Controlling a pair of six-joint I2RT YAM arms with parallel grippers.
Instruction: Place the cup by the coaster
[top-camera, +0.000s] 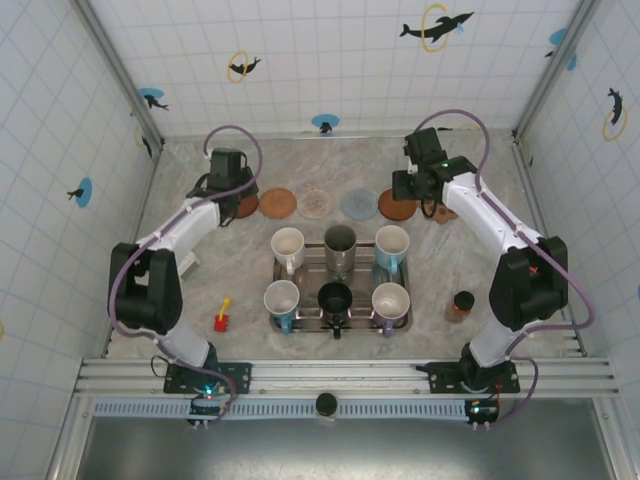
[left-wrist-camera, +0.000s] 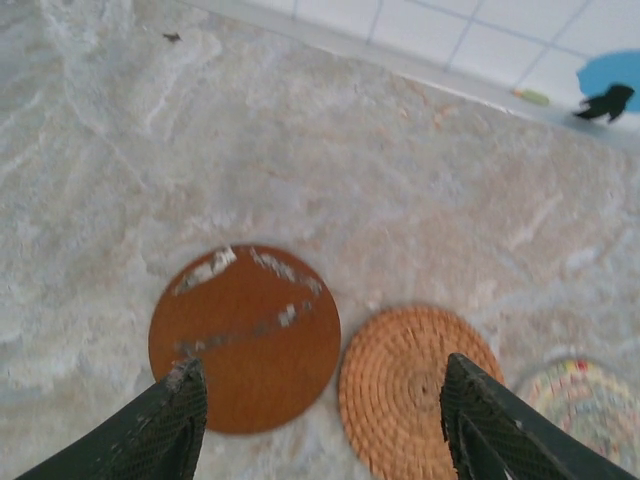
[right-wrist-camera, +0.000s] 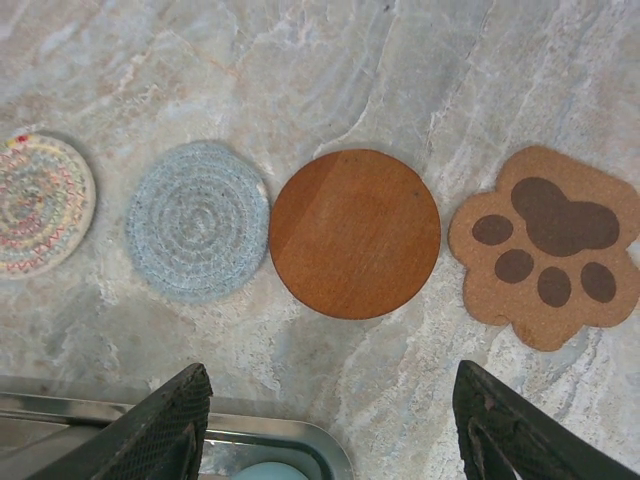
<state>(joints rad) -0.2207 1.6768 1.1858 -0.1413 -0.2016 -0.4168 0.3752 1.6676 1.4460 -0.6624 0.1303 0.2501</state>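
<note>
Both arms are reached out over the row of coasters at the far side of the marbled bench (top-camera: 445, 265), and neither carries anything. The left hand (left-wrist-camera: 322, 372) is partly spread above a scuffed brown round coaster (left-wrist-camera: 245, 335) and a woven rattan coaster (left-wrist-camera: 420, 385). The right hand (right-wrist-camera: 330, 375) is just as spread, over a plain brown wooden disc coaster (right-wrist-camera: 355, 233) with a cork paw-shaped coaster (right-wrist-camera: 548, 245) beside it.

All six cups sit in the steel tray (top-camera: 310, 275) mid-bench, so the task looks barely begun. The pale blue cup with the white inside (top-camera: 392, 242), at the tray's far right corner, lies closest to the right hand, and I'd guess that is the one to fetch.

To do it well, the hand should draw back over the tray and come down with one finger inside the rim and one outside, clear of the steel cup (top-camera: 340, 243) next door. It should lift straight up, then set the cup on bare bench just beside a coaster, not on top.
</note>
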